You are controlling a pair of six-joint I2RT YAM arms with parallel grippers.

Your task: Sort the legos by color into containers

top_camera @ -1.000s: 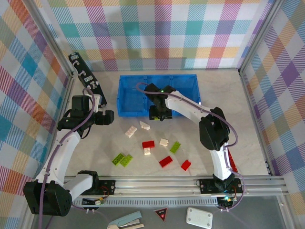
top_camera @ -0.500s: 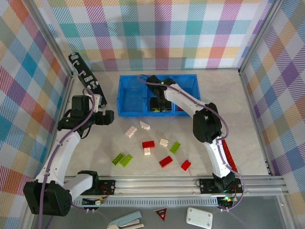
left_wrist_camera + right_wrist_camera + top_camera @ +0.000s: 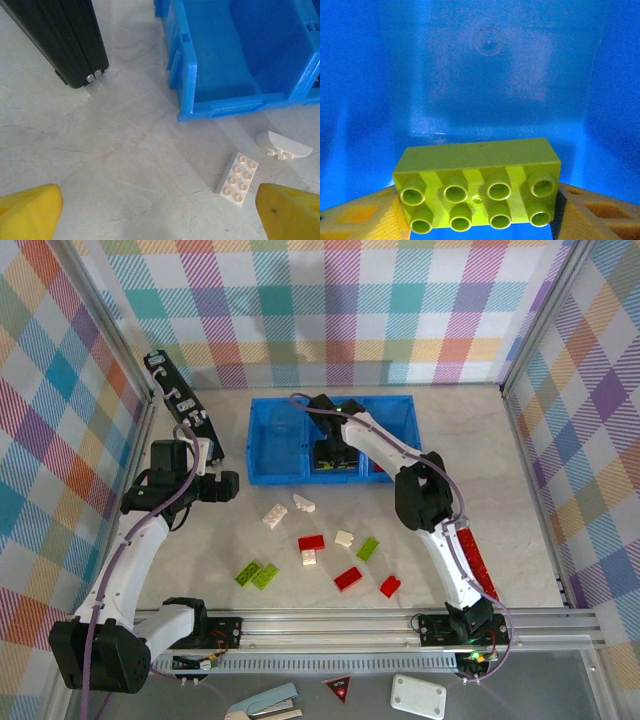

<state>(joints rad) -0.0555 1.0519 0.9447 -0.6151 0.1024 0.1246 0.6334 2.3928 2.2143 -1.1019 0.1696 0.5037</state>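
My right gripper (image 3: pixel 333 456) hangs over the middle compartment of the blue tray (image 3: pixel 266 440), shut on a lime green lego (image 3: pixel 477 182). That brick sits studs toward the camera between the orange fingers (image 3: pixel 360 217), above the compartment's bare blue floor (image 3: pixel 490 75). My left gripper (image 3: pixel 232 486) is open left of the tray, with nothing between its yellow fingertips (image 3: pixel 27 212). Beneath it lie a cream lego (image 3: pixel 238 179) and a curved cream one (image 3: pixel 283 145). Several loose legos lie on the table: red (image 3: pixel 311 542), green (image 3: pixel 368 549), cream (image 3: pixel 344 537).
A black bar (image 3: pixel 180 405) leans along the left wall, its end near the tray's left corner (image 3: pixel 75 45). A long red strip (image 3: pixel 470 562) lies by the right arm. A green pair (image 3: pixel 257 575) and red bricks (image 3: pixel 348 579) (image 3: pixel 390 586) sit near the front rail.
My right gripper has carried the green brick from the tray's front edge farther in, over the middle compartment. The left arm has stayed still.
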